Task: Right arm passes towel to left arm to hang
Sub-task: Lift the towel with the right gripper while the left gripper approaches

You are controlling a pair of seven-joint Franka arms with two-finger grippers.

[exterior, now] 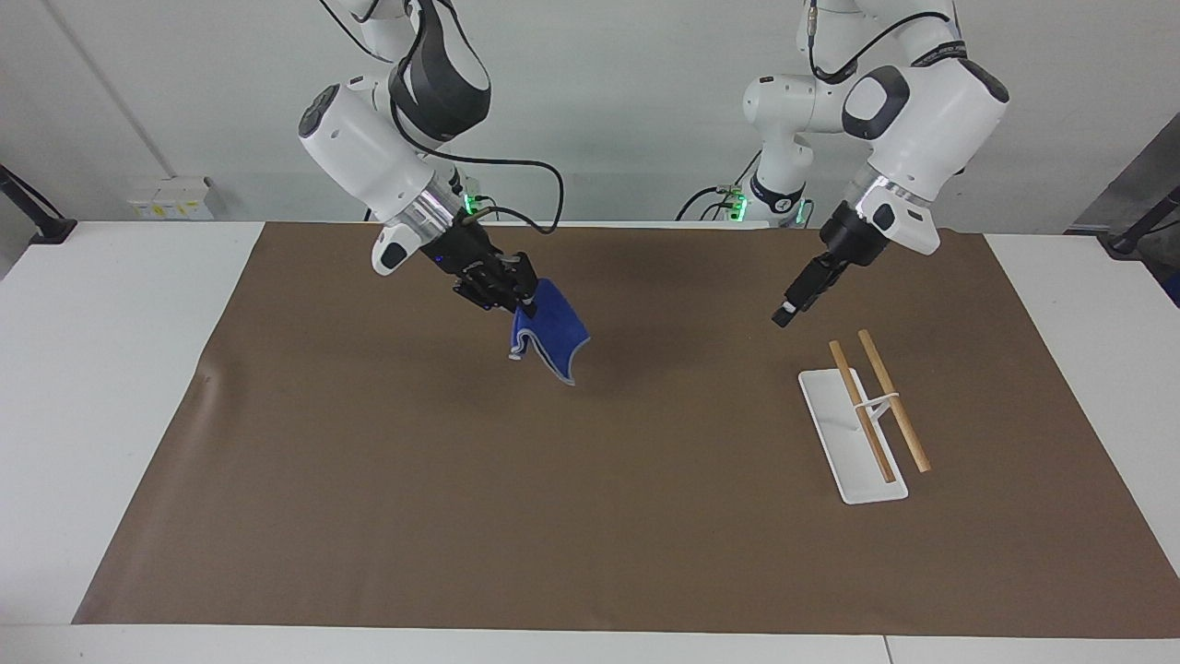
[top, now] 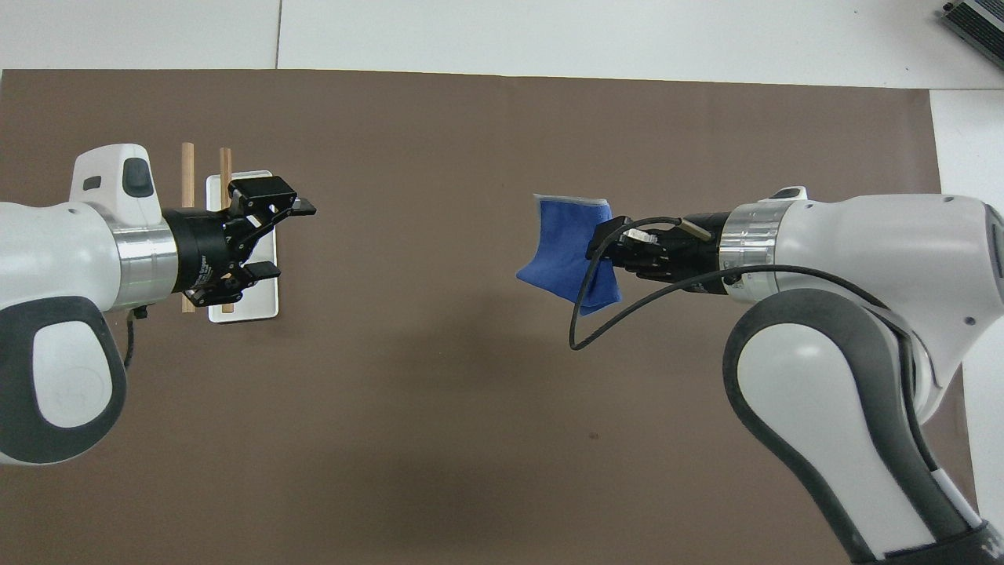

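Observation:
My right gripper (exterior: 510,288) is shut on one edge of the bright-blue towel (exterior: 551,340), which hangs from it in the air over the middle of the brown mat. In the overhead view the towel (top: 562,249) spreads out from the right gripper (top: 610,249) toward the left arm's end. My left gripper (exterior: 791,310) is up in the air, empty, and points toward the towel with a wide gap between them. From above, the left gripper (top: 285,239) is open and covers part of the rack.
A hanging rack with a white base (exterior: 853,461) and two wooden rods (exterior: 892,402) stands on the mat toward the left arm's end; its base (top: 263,302) shows partly from above. The brown mat (exterior: 590,535) covers most of the white table.

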